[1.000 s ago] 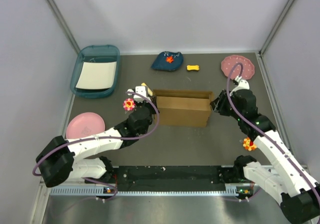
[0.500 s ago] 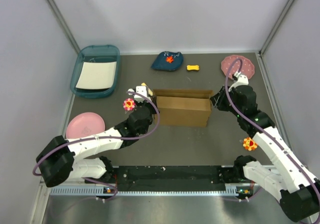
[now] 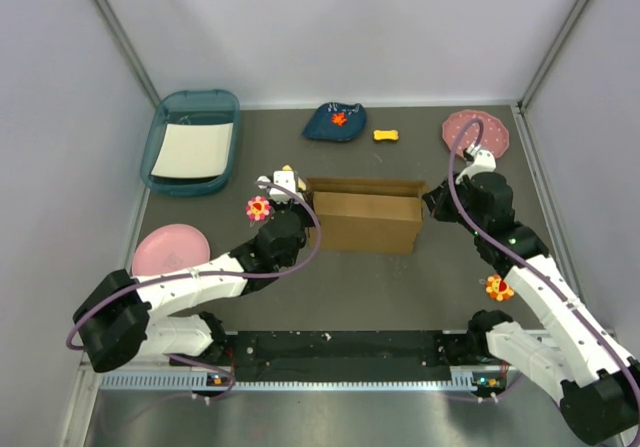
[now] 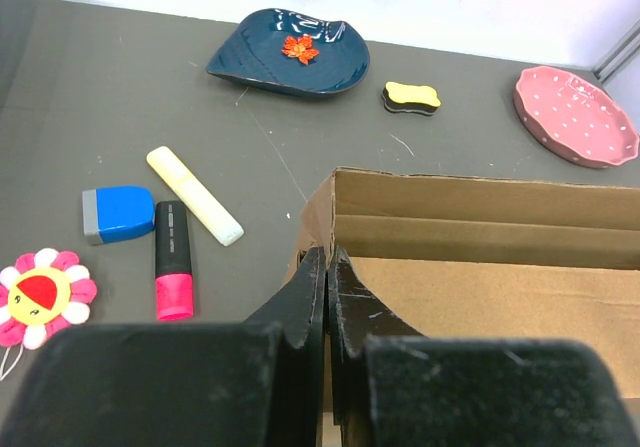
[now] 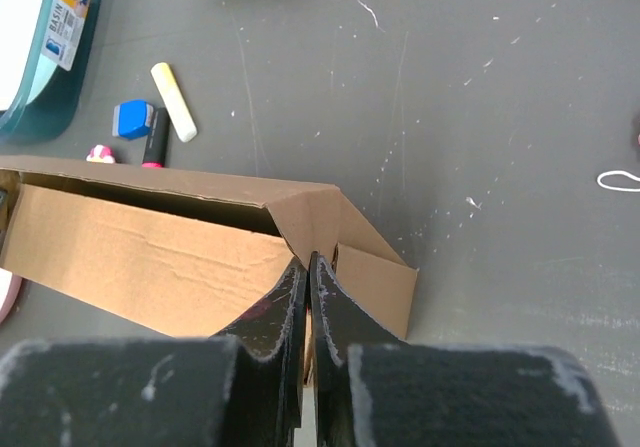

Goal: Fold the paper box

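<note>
My right tool (image 5: 306, 279) is fully shut, tips at the right end of the paper box (image 5: 150, 252), where the end flap folds off the long wall. My left tool (image 4: 326, 282) is shut too, tips at the box's left end. I cannot tell whether either one pinches cardboard. The box sits between my tools on the table (image 3: 400, 287), top open.

Risks: with no flap caught, a pull slips off. If only one tool grips, the box skids or twists. A hard tug may tear the fold.
</note>
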`<move>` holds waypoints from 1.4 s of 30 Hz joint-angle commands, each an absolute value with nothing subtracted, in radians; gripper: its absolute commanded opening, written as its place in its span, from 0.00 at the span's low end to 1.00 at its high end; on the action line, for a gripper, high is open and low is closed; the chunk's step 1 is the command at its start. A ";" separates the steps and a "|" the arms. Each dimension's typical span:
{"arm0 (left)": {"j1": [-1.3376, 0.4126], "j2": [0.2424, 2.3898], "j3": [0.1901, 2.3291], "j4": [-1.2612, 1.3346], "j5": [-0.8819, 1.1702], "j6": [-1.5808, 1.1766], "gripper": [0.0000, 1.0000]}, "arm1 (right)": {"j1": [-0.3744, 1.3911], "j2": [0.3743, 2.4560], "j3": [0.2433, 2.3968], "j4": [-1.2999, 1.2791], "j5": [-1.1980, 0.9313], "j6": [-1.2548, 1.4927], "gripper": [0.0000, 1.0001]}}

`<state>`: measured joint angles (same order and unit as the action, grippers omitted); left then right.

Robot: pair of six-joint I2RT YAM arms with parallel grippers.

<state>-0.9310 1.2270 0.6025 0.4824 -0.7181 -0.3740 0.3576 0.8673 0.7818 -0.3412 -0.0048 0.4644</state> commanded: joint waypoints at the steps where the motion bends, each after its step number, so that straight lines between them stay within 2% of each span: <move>1: -0.940 1.296 0.545 0.221 -0.649 -0.370 0.00 | 0.370 0.821 0.723 -0.336 -0.006 0.442 0.00; 18: -0.940 1.258 0.603 0.143 -0.650 -0.373 0.00 | 0.437 0.876 0.557 -0.471 0.101 0.488 0.00; 19: -0.940 1.250 0.606 0.137 -0.646 -0.371 0.01 | 0.437 0.876 0.555 -0.469 0.104 0.495 0.00; 23: -0.942 1.203 0.607 0.118 -0.630 -0.359 0.16 | 0.436 0.871 0.554 -0.480 0.127 0.505 0.00; 24: -0.940 1.183 0.609 0.109 -0.624 -0.354 0.23 | 0.436 0.873 0.555 -0.485 0.130 0.509 0.00; 27: -0.940 1.151 0.623 0.083 -0.603 -0.342 0.32 | 0.437 0.874 0.557 -0.489 0.133 0.512 0.00; 34: -0.940 1.094 0.663 0.067 -0.603 -0.316 0.39 | 0.437 0.865 0.558 -0.492 0.135 0.523 0.00; 42: -0.914 1.055 0.726 0.052 -0.571 -0.322 0.42 | 0.437 0.859 0.568 -0.499 0.132 0.523 0.00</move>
<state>-0.9344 1.0840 0.6762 0.1322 -0.5854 -0.3336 0.4259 0.8135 0.6346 -0.2054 0.1104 0.5297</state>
